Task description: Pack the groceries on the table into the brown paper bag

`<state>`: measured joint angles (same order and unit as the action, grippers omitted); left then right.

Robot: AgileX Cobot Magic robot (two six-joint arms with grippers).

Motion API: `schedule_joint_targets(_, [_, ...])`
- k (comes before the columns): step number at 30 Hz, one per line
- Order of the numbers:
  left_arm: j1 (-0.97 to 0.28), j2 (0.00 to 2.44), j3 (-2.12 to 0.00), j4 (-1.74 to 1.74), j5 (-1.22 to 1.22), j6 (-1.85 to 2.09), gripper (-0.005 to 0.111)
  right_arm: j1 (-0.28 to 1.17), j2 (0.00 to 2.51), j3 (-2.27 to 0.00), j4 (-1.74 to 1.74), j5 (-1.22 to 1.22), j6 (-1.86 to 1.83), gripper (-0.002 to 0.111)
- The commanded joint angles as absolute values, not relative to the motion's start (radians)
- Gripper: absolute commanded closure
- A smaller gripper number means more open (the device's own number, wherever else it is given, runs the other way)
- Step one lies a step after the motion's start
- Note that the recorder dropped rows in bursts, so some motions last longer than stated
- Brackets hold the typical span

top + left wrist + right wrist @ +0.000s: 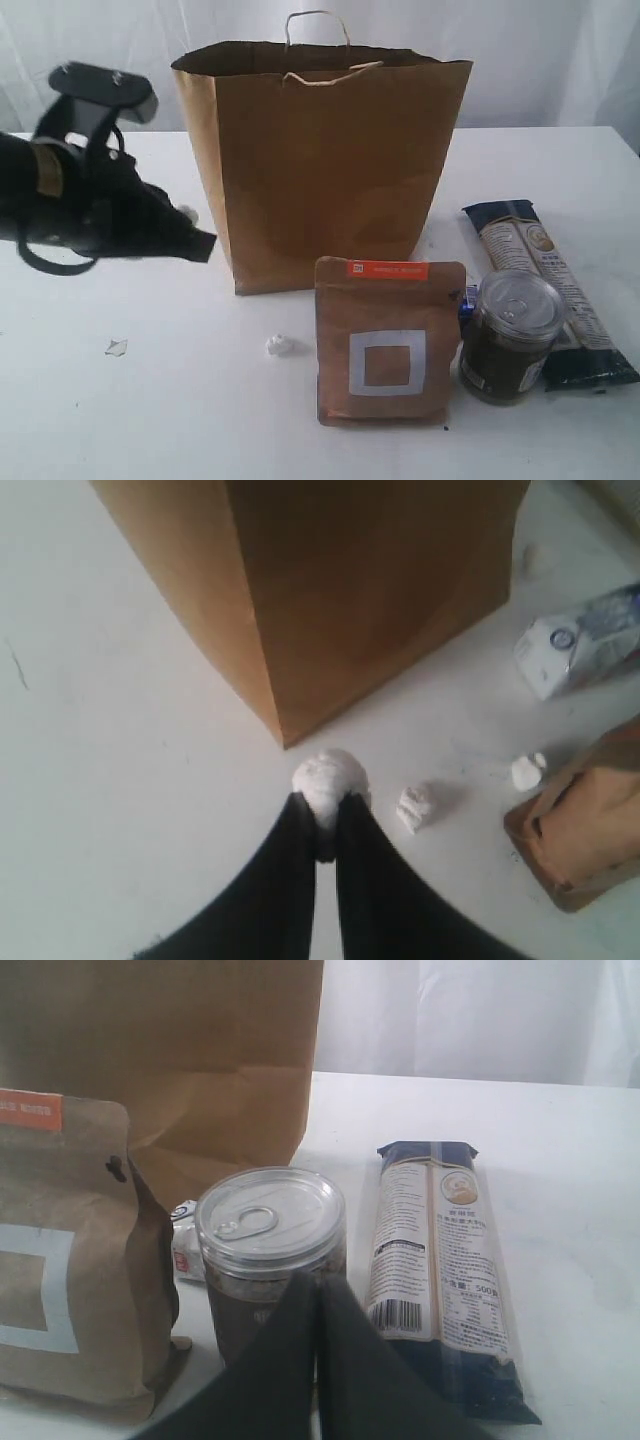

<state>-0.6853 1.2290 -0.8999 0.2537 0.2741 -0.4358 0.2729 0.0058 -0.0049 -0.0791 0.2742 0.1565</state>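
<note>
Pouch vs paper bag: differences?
The paper bag is far taller and wider than the pouch. The paper bag is open-topped with loop handles; the pouch is closed, without handles. The pouch bears a white square; the paper bag is plain. Both brown, upright.

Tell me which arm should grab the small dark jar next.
Right. The right gripper, shut, faces the small dark jar up close; the left gripper is beside the brown paper bag, pinching a white wad.
</note>
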Motion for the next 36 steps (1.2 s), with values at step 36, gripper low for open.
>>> schedule_joint_targets(36, [-0.561, 1.563, -1.280, 0.577, -0.190, -0.498, 0.107, 0.268, 0.000, 0.000, -0.079, 0.264, 0.158, 0.108])
